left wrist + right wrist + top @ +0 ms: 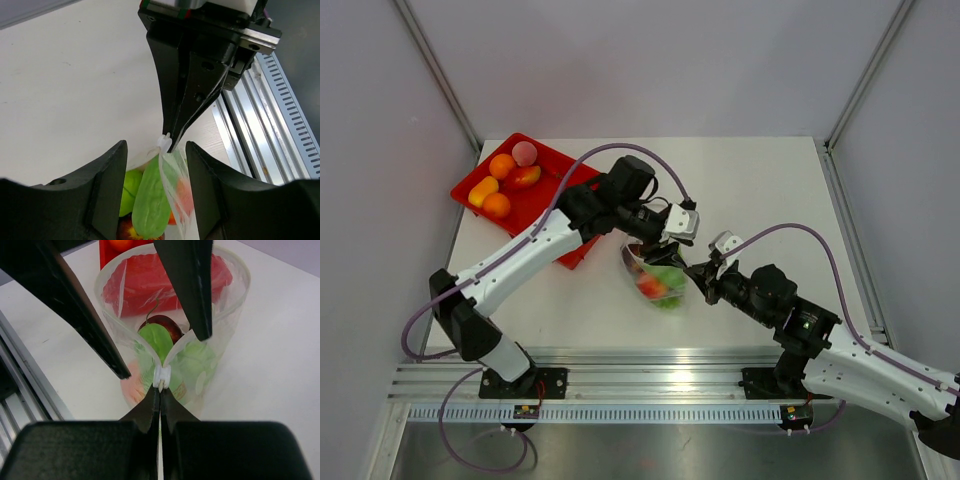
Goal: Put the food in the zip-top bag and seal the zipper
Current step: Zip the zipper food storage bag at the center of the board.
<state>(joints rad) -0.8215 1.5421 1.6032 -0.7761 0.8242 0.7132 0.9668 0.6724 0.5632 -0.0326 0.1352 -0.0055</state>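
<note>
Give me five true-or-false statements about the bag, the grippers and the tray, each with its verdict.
1. The right gripper is shut on the white zipper slider. True.
2. The zip-top bag is sealed. False: its mouth gapes open.
3. The bag is empty. False: green and red food lies inside.
4. An orange toy fruit sits on the red tray. True.
5. The left gripper is shut. False: its fingers stand wide apart.
</note>
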